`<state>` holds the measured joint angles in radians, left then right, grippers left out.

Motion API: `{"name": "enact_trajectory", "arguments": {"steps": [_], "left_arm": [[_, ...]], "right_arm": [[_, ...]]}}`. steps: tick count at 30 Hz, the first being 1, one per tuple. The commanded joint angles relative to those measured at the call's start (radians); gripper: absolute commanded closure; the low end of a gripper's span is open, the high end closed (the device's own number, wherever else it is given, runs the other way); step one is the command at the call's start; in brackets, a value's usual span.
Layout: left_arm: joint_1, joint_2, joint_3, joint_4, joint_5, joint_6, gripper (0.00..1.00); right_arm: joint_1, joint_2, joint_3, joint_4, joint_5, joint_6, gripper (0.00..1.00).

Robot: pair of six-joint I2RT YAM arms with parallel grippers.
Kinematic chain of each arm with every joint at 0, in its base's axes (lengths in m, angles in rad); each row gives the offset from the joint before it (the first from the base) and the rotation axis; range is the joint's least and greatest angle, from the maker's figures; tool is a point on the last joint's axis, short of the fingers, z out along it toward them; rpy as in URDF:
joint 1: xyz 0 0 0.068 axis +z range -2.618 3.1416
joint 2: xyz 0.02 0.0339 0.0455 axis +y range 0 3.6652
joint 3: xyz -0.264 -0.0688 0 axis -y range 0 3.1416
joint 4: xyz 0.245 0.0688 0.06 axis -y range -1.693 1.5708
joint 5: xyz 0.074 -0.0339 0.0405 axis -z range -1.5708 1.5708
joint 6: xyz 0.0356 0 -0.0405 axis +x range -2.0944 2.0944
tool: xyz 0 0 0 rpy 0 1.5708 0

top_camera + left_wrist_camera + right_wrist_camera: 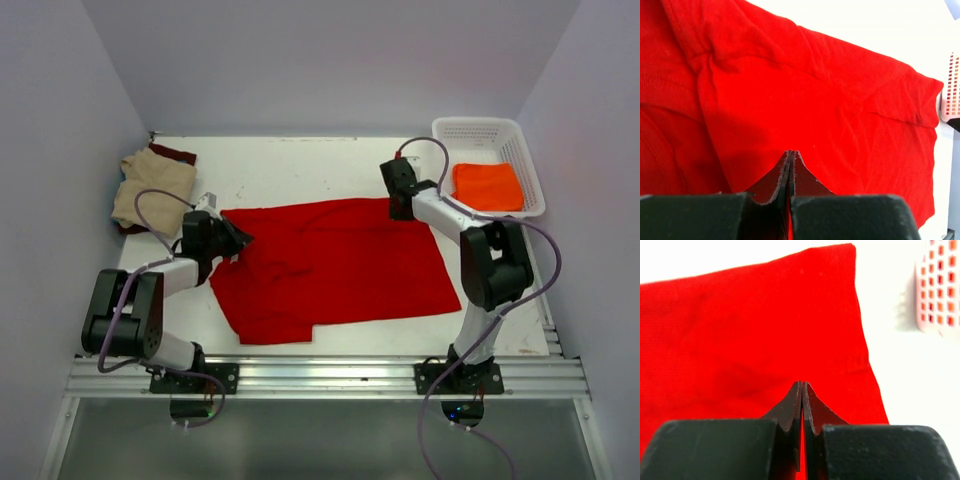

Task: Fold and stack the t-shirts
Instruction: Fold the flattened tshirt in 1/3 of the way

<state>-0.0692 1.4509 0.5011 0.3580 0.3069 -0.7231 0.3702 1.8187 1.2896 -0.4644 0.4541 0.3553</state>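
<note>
A bright red t-shirt [330, 265] lies spread flat across the middle of the table, one sleeve sticking out at the front. My left gripper [238, 240] sits at the shirt's far left corner, jaws pressed together with the tips pinching the red cloth [840, 90]. At the far right corner, my right gripper [400, 208] is shut on the cloth [740, 330] the same way. A tan t-shirt [152, 185] lies folded at the back left on top of a dark maroon one [178, 154]. An orange t-shirt [487, 186] lies folded in the basket.
A white mesh basket [480, 128] stands at the back right and shows at the edge of both wrist views [952, 90] [940, 285]. White walls close in the table on three sides. A metal rail [320, 375] runs along the near edge.
</note>
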Motion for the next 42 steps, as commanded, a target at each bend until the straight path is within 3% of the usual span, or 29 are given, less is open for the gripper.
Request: {"name": "enact_trajectory", "arguments": {"steps": [1, 18, 28, 34, 40, 42], "left_arm": [[0.008, 0.043, 0.062, 0.095, -0.051, 0.002, 1.00], [0.046, 0.379, 0.313, -0.047, -0.095, -0.007, 1.00], [0.098, 0.641, 0.712, -0.214, -0.037, 0.011, 1.00], [0.134, 0.818, 0.947, -0.275, 0.024, 0.024, 1.00], [0.155, 0.801, 0.949, -0.156, 0.101, 0.013, 1.00], [0.163, 0.729, 0.891, -0.088, 0.139, 0.005, 1.00]], "right_arm": [[-0.011, 0.073, 0.077, 0.052, 0.026, -0.006, 1.00], [-0.076, 0.281, 0.218, 0.026, -0.051, -0.003, 1.00], [-0.126, 0.451, 0.460, -0.082, -0.130, -0.003, 1.00], [-0.158, 0.612, 0.718, -0.178, -0.163, -0.007, 1.00], [-0.168, 0.630, 0.800, -0.166, -0.193, -0.009, 1.00], [-0.166, 0.575, 0.716, -0.088, -0.216, -0.007, 1.00]]}}
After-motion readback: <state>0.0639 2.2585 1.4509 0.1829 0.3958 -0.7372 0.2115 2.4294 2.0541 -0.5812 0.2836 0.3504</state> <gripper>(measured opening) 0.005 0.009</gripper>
